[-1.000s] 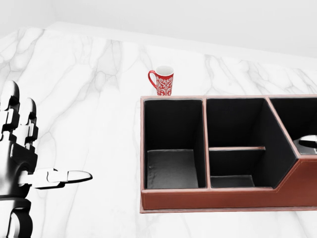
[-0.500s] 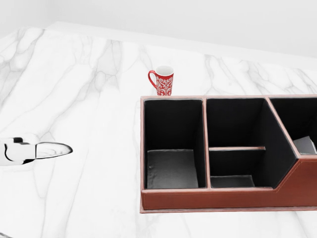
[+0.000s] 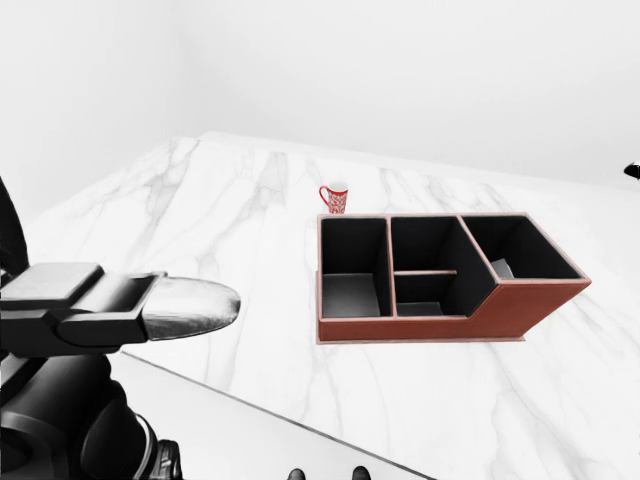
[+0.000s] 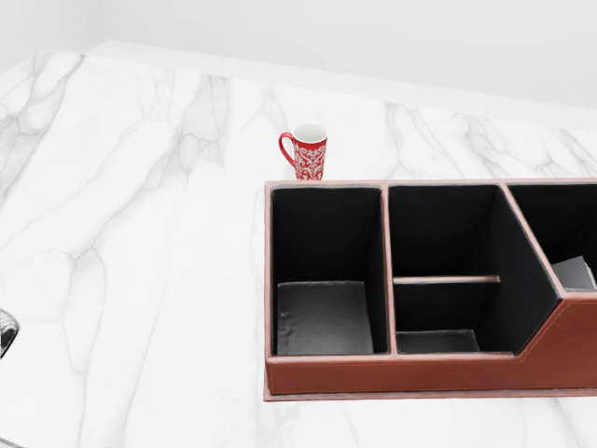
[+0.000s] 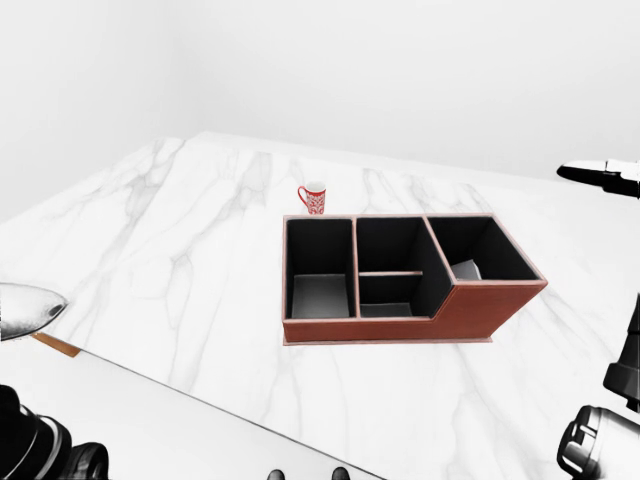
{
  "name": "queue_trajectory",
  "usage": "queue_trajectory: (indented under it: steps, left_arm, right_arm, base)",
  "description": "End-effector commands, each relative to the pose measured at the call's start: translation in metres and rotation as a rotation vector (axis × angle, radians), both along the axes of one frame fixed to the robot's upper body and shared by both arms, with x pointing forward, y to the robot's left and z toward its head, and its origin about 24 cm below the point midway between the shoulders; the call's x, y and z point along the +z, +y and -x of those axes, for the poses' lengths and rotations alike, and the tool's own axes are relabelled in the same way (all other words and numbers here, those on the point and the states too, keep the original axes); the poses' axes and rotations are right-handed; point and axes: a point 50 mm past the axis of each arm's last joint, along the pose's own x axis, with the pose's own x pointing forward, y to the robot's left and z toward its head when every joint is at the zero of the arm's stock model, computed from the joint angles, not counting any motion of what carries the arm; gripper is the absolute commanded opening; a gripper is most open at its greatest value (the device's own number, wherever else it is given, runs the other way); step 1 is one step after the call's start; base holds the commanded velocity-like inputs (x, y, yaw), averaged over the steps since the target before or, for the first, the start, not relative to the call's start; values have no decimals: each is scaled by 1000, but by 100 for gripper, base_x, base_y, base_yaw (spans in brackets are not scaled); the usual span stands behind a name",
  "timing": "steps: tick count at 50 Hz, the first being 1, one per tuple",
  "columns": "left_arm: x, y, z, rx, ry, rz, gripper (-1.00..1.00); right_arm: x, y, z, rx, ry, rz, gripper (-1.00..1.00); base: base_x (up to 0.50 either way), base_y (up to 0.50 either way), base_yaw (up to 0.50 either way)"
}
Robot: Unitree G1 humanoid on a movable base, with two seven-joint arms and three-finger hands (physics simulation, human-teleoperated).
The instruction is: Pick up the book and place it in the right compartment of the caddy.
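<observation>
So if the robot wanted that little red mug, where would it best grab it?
Probably round the body of the red mug, coming from the head view's right. It stands upright just above the caddy, its handle pointing left, so the right side is bare; from below the caddy's wall is in the way.

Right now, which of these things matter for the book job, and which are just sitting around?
For the job:
- caddy
- its right compartment, with a pale flat thing inside, probably the book
- right hand

Just lying about:
- red patterned mug
- marble counter
</observation>
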Motion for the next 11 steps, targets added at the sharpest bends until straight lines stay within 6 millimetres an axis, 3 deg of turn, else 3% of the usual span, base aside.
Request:
queue_trajectory:
  steps: [1, 11]
  left_arm:
    - [27, -5, 30, -142, -159, 18, 100]
    - [42, -8, 36, -256, -90, 20, 100]
  right_arm:
    - [31, -2, 24, -9, -133, 24, 100]
    - [50, 1, 45, 5, -234, 48, 100]
  base:
    - [0, 0, 0]
    - [0, 0, 0]
